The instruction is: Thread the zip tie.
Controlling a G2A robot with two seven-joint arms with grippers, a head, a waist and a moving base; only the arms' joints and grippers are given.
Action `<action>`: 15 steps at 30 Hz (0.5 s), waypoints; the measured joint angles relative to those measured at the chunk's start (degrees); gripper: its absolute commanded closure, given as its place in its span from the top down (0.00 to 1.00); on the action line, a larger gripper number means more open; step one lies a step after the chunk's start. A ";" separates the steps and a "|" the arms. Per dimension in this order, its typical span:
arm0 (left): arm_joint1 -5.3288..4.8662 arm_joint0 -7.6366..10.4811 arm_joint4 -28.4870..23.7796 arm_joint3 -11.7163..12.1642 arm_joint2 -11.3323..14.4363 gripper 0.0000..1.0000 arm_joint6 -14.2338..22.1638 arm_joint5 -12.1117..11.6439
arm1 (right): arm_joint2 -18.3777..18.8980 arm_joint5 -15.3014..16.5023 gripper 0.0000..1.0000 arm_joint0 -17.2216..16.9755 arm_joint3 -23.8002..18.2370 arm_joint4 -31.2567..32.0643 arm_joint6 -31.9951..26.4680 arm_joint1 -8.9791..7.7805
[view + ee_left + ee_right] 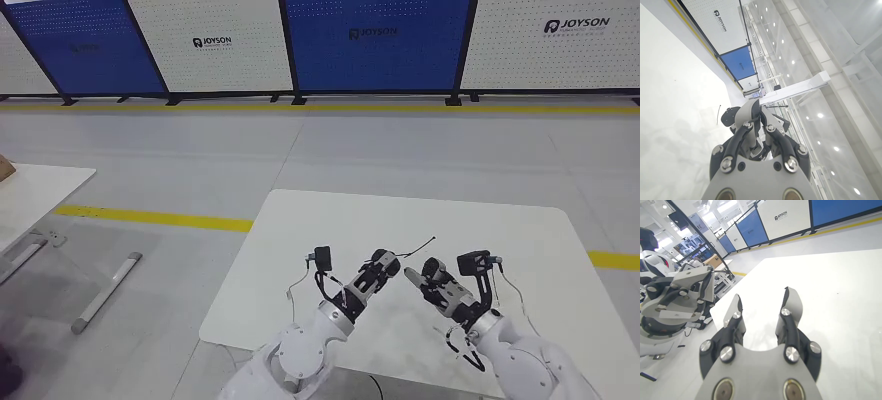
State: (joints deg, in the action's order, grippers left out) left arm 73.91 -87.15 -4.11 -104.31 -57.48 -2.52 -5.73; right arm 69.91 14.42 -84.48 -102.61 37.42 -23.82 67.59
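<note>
Top view first: the left gripper (pixel 383 265) and the right gripper (pixel 430 272) sit close together over the near half of the white rectangular worktop (pixel 480 215). A thin black plastic zip tie (pixel 415 245) juts from the left jaws toward the far right.

On to the left wrist: the jaws are pinched tight on the zip tie (pixel 753 120).

Right wrist now: the right gripper (pixel 762 293) has its jaws spread wide above the worktop (pixel 829 275), with the left gripper (pixel 710 275) just to its left.
</note>
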 measured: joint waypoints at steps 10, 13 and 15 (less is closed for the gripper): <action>0.04 -0.23 0.88 -0.07 0.26 0.00 0.45 0.10 | 0.10 0.13 0.37 -0.36 -1.72 -0.27 0.47 -0.09; 0.04 -0.33 1.08 -0.03 0.34 0.00 0.60 0.09 | 0.01 0.13 0.36 -0.30 -1.77 -0.22 0.57 -0.09; 0.05 -0.40 1.24 0.02 0.41 0.00 0.71 0.09 | -0.17 0.04 0.36 -0.16 -1.79 0.23 0.73 -0.09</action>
State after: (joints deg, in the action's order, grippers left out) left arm 73.96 -87.55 -2.87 -104.28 -57.07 -1.80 -5.64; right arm 69.73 14.46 -84.64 -104.40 37.65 -23.09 67.50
